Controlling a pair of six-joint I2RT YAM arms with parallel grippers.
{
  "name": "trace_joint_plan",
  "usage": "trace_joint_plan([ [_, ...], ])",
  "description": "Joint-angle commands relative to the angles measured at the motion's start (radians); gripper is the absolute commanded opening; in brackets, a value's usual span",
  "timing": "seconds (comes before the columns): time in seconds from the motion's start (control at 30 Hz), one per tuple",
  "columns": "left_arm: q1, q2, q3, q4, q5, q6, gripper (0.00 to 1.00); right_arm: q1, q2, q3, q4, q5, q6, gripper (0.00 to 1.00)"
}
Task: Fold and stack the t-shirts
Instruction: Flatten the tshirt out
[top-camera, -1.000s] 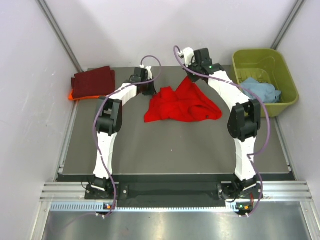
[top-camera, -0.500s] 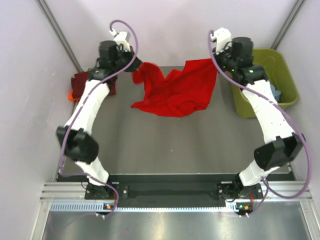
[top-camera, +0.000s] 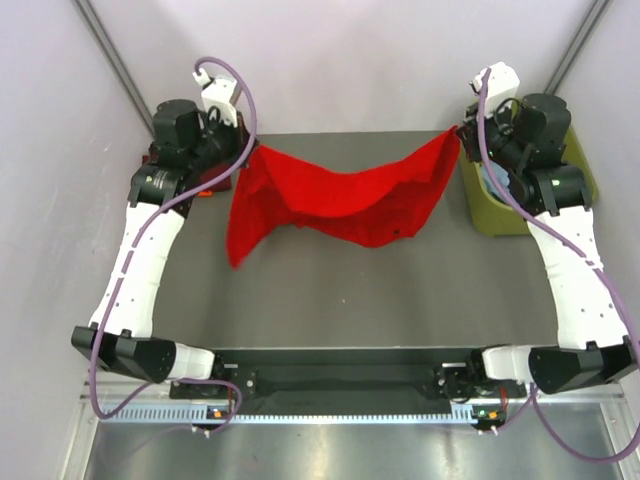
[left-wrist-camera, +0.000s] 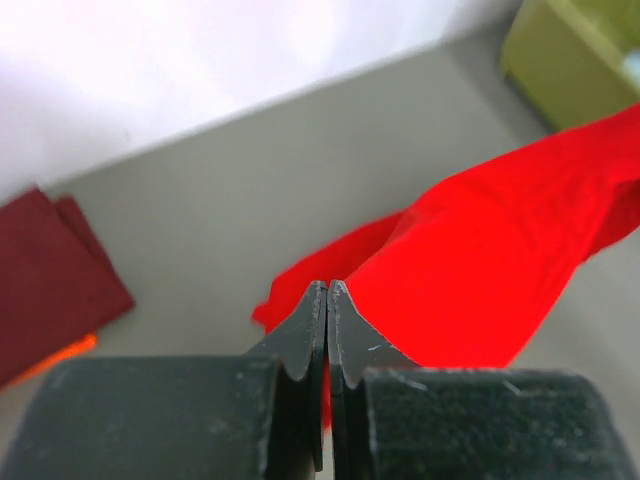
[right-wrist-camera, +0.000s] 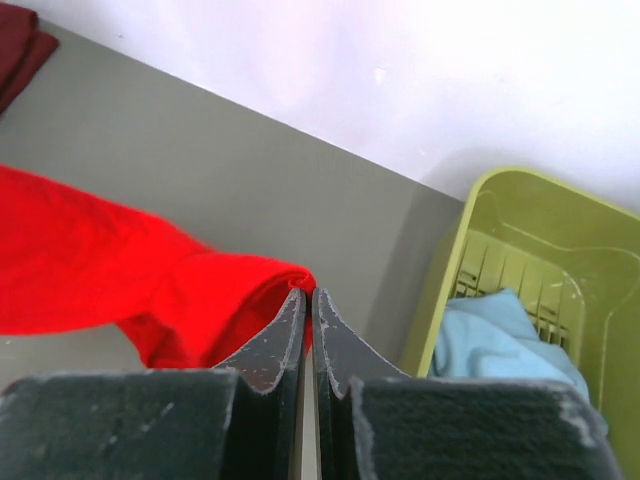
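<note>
**Red t-shirt (top-camera: 340, 200) strung between two arms**

L gripper (left-wrist-camera: 327, 290): jaws pressed together, pinching shirt's far-left corner. R gripper (right-wrist-camera: 307, 296): jaws likewise pinching the opposite corner at far right, just beside olive-green tub (right-wrist-camera: 560, 230). Shirt hangs spread over grey table (top-camera: 350, 290), middle sagging and left side drooping lowest. Cloth-to-table contact: can't tell. Far left: folded maroon shirt (left-wrist-camera: 50, 260) atop orange shirt (left-wrist-camera: 65, 352). Light blue shirt (right-wrist-camera: 490, 340) lies in tub.

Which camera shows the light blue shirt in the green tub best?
Right wrist: the light blue shirt lies plainly inside the tub. In the top external view the right arm hides nearly all of it; the left wrist view shows only a tub corner.
</note>
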Motion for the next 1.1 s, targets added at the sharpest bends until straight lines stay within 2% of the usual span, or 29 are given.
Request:
trace_joint_plan([
  [0.0, 0.005, 0.002, -0.028, -0.073, 0.012, 0.071, 0.0, -0.005, -0.029, -0.016, 0.024, -0.045, 0.029, 0.0],
  [0.17, 0.005, 0.069, -0.235, -0.084, -0.02, 0.075, 0.0, -0.007, 0.056, -0.074, 0.013, -0.066, 0.009, 0.0],
  [0.23, 0.005, 0.127, -0.324, -0.024, -0.029, 0.095, 0.0, -0.008, 0.117, -0.074, 0.019, -0.069, 0.002, 0.0],
  [0.27, 0.012, 0.255, -0.335, 0.049, -0.035, 0.112, 0.0, -0.007, 0.191, -0.026, 0.021, -0.066, 0.001, 0.0],
  [0.3, 0.012, 0.256, -0.335, 0.05, -0.035, 0.112, 0.0, -0.007, 0.217, -0.025, 0.021, -0.072, -0.007, 0.0],
  [0.37, 0.026, 0.387, -0.292, 0.073, -0.026, 0.12, 0.0, 0.001, 0.269, 0.021, 0.024, -0.063, -0.022, 0.0],
  [0.43, 0.04, 0.486, -0.174, 0.073, -0.052, 0.089, 0.0, 0.006, 0.357, 0.08, 0.022, -0.045, -0.031, 0.0],
  [0.47, 0.058, 0.582, -0.125, 0.073, -0.043, 0.082, 0.0, 0.009, 0.383, 0.102, 0.021, -0.04, -0.036, 0.0],
  [0.6, 0.08, 0.813, 0.221, 0.007, -0.039, 0.055, 0.0, 0.018, 0.53, 0.197, 0.027, -0.029, -0.056, 0.0],
  [0.63, 0.082, 0.851, 0.28, -0.016, -0.049, 0.055, 0.22, 0.019, 0.552, 0.231, 0.033, -0.029, -0.053, 0.0],
  [0.7, 0.083, 0.93, 0.442, -0.093, -0.072, 0.042, 0.41, 0.024, 0.598, 0.255, 0.035, -0.029, -0.044, 0.0],
  [0.73, 0.085, 0.939, 0.481, -0.18, -0.083, 0.028, 0.44, 0.029, 0.607, 0.275, 0.038, -0.031, -0.039, 0.0],
  [0.8, 0.094, 0.89, 0.474, -0.234, -0.056, -0.016, 0.47, 0.038, 0.619, 0.289, 0.033, -0.043, -0.039, 0.0],
  [1.0, 0.147, 0.554, 0.062, -0.197, -0.051, -0.109, 0.5, 0.05, 0.609, 0.259, 0.05, -0.045, -0.028, 0.0],
  [1.07, 0.176, 0.501, 0.001, -0.237, -0.026, -0.129, 0.51, 0.055, 0.601, 0.251, 0.048, -0.04, -0.031, 0.0],
])
